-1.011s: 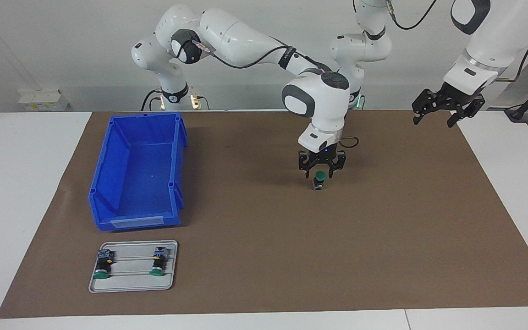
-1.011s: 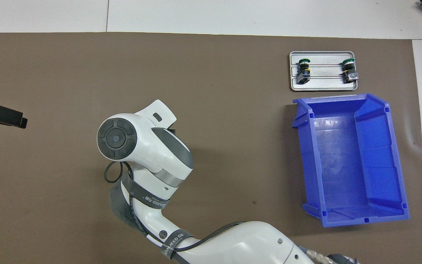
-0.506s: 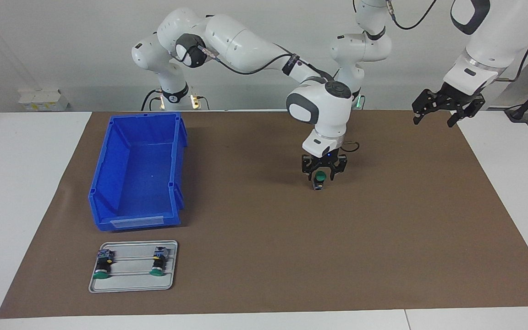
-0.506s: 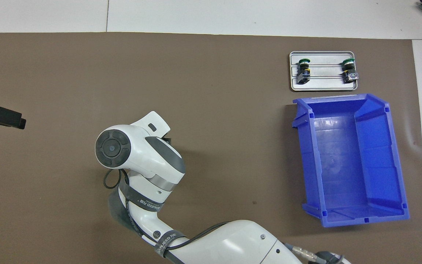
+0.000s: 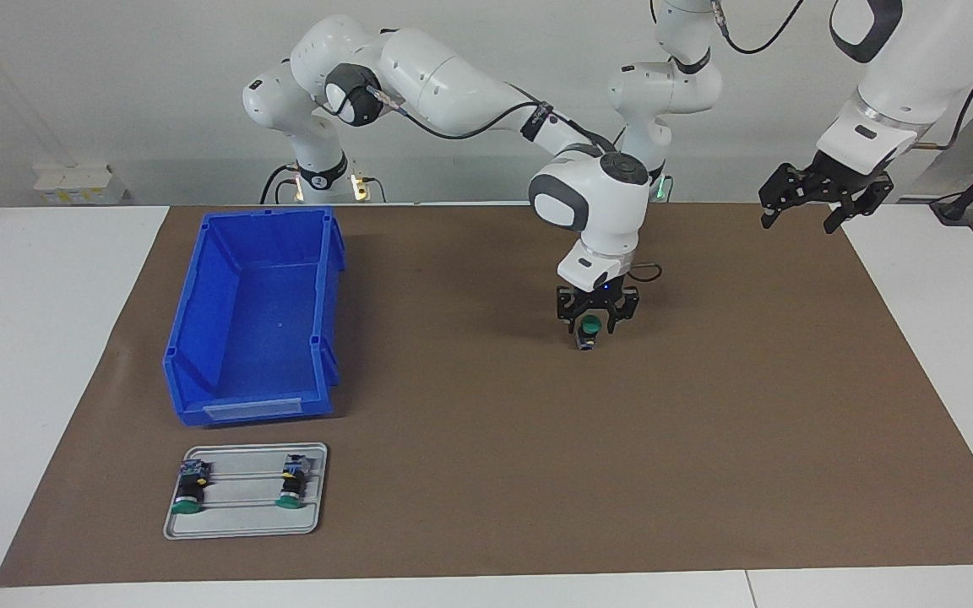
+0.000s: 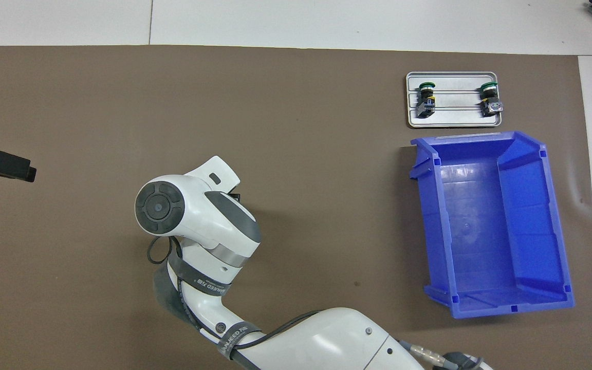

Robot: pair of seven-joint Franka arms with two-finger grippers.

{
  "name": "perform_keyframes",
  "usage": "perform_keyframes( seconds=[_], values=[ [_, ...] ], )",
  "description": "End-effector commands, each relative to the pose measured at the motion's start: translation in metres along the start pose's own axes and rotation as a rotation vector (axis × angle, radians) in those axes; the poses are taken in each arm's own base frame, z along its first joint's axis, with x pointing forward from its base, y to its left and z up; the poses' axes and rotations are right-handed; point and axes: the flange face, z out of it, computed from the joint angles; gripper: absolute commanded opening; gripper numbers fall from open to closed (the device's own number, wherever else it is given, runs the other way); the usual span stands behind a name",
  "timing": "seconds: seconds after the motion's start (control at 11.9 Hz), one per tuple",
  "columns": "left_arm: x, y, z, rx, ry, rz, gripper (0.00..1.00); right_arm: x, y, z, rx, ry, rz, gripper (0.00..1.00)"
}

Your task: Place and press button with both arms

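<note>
The button (image 5: 589, 329) stands upright on the brown mat near the table's middle, green cap up. My right gripper (image 5: 596, 321) is low over it, open, with a finger on either side of the cap. In the overhead view the right arm's wrist (image 6: 193, 210) hides the button. My left gripper (image 5: 824, 201) hangs open and empty in the air over the mat's edge at the left arm's end, where the arm waits. It also shows in the overhead view (image 6: 0, 164).
A blue bin (image 5: 199, 287) stands empty toward the right arm's end and shows in the overhead view (image 6: 432, 221). Farther from the robots than the bin, a grey tray (image 5: 241, 519) holds two more green-capped switches. It also shows in the overhead view (image 6: 455, 119).
The right arm's wrist has shifted a little toward the robots and the gripper has settled slightly lower around the button. The button and the left arm have not moved.
</note>
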Motion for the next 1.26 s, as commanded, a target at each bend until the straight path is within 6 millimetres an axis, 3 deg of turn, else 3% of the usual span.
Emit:
perform_keyframes(
  seconds=[0.0,0.84,1.1,1.18],
  values=[
    [-0.0082,-0.0007,-0.0007,0.018,-0.001,-0.011,1.0,-0.0024,0.0008,0.0017,-0.008,0.019,0.016,0.58],
    [-0.0082,-0.0007,-0.0007,0.018,-0.001,-0.011,1.0,-0.0026,0.0008,0.0046,-0.008,0.014,0.033,0.32],
    [-0.0082,-0.0007,-0.0007,0.018,-0.001,-0.011,1.0,0.0018,0.0032,0.0037,-0.006,0.015,0.04,0.09],
    [-0.0082,-0.0007,-0.0007,0.018,-0.001,-0.011,1.0,0.0028,0.0038,0.0043,-0.007,0.015,0.04,0.06]
  ],
)
